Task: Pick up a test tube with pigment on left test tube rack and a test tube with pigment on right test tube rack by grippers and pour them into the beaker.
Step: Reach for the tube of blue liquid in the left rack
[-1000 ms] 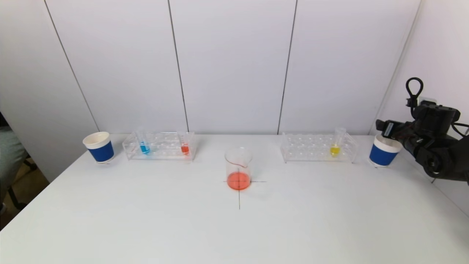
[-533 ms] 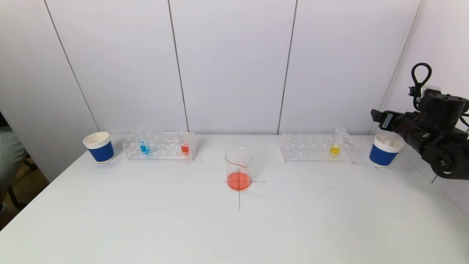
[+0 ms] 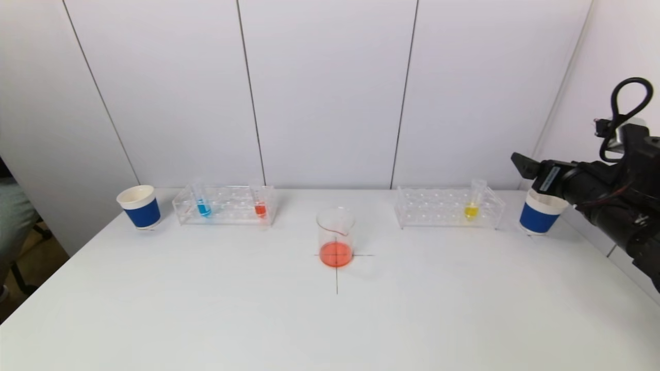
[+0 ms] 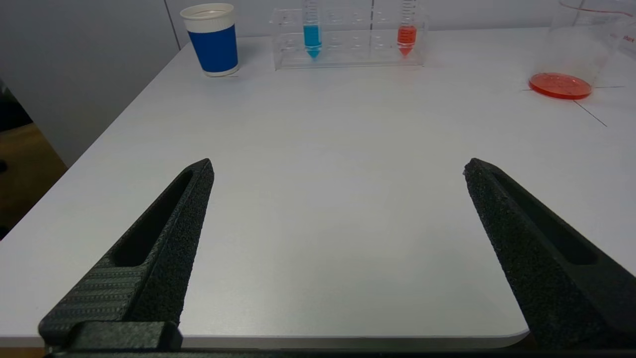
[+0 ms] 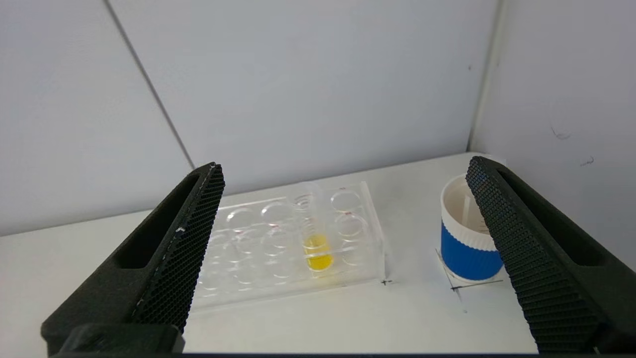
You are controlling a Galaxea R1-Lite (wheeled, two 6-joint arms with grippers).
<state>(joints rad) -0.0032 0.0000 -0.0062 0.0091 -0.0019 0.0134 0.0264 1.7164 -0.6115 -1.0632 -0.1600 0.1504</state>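
Some orange-red liquid is already sitting in the bottom of the beaker point(image 3: 335, 237), so by the look of it some pouring is likely done. Nothing is being held right now. More tubes are waiting, so more picking and pouring may be left.

The beaker is standing upright near the middle of the bench point(image 3: 206, 319), on a thin drawn cross. The left test tube rack point(image 3: 225, 205) is being kept near the far edge, toward the far left corner. A blue tube point(image 3: 202, 201) and a red tube point(image 3: 259, 202) are standing upright in it. The right test tube rack point(image 3: 447, 207) is placed near the far edge, toward the far right corner, and one yellow tube point(image 3: 473, 201) is standing in it. A blue paper cup point(image 3: 139, 206) is set beside the left rack, and another blue paper cup point(image 3: 541, 212) beside the right rack.

The right gripper point(image 5: 343, 174) is being held up above the right edge of the bench, near the right cup, with its jaws wide apart and empty. The left gripper point(image 4: 338, 169) is being kept raised at the near edge, jaws wide apart and empty too.
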